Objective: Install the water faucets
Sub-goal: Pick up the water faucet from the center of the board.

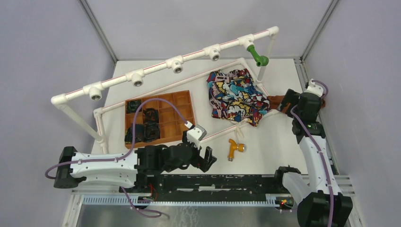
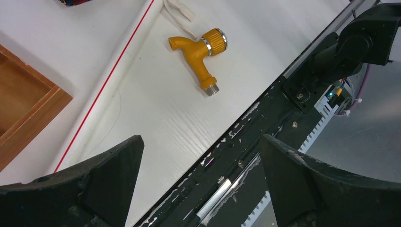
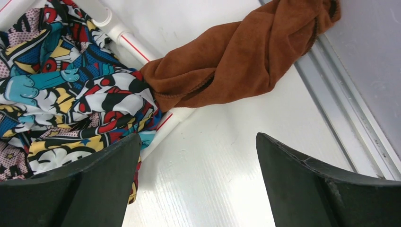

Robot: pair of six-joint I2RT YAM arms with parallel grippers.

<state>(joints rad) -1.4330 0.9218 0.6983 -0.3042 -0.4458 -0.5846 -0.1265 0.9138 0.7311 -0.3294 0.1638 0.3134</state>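
On the counter, the white pipe frame spans from 9 to 1 o'clock. The green faucet sits in its fitting at 1 o'clock. The orange-yellow faucet lies flat near 6 o'clock, just beyond my left jaws. My left jaws and right jaws gape wide, holding nothing.

A robotics lab test cell is indicated: a white table is enclosed by plain grey panels held in aluminium profiles. A left arm and a right arm are bolted to a black rail at its near edge, and a mock-up frame of white pipe is mounted on it.
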